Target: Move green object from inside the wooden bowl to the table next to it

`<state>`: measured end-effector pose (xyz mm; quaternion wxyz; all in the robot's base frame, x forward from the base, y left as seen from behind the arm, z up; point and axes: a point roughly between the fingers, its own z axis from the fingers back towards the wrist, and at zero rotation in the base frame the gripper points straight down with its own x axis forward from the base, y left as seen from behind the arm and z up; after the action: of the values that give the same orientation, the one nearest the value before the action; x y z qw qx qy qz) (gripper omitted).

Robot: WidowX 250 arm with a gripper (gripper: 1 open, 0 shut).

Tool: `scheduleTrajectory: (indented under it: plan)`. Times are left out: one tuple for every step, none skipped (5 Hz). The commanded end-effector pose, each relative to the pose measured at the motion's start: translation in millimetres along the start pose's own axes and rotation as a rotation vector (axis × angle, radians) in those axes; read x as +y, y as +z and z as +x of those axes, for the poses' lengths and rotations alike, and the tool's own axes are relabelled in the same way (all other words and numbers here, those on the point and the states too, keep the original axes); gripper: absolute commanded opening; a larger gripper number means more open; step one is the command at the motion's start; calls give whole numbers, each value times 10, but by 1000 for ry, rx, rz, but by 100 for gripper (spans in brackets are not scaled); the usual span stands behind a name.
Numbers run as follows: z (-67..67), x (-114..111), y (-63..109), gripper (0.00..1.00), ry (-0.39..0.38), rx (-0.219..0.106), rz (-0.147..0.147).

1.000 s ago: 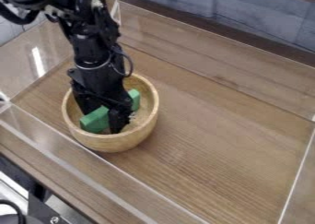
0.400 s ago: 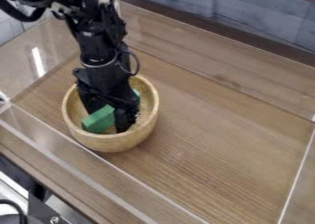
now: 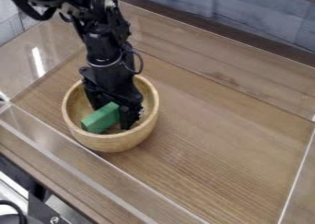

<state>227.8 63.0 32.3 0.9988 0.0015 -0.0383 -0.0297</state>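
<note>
Gripper [image 3: 120, 106] now sits further toward the bowl's right side than a second ago, uncovering more of the green object [image 3: 101, 117]; I read its jaws as spread wide, grasping nothing. Green object lies inside the wooden bowl [image 3: 92, 138], tilted. Clear plastic walls [image 3: 296, 186] border the table [image 3: 222, 135]; the arm [image 3: 99, 34] hides the bowl's far rim.

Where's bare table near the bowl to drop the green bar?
Bare table lies right of the wooden bowl, out to the clear wall, and behind it too. Crowded inside the bowl: gripper over the green bar. The left and front gaps look narrow.
</note>
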Motion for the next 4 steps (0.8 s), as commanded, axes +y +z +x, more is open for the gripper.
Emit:
scheduleTrajectory:
  plan:
    - [155, 49, 107, 100, -24, -46, 13]
    - [189, 56, 118, 100, -45, -41, 11]
    - [189, 112, 169, 100, -58, -39, 10]
    - [182, 162, 210, 100, -66, -37, 9]
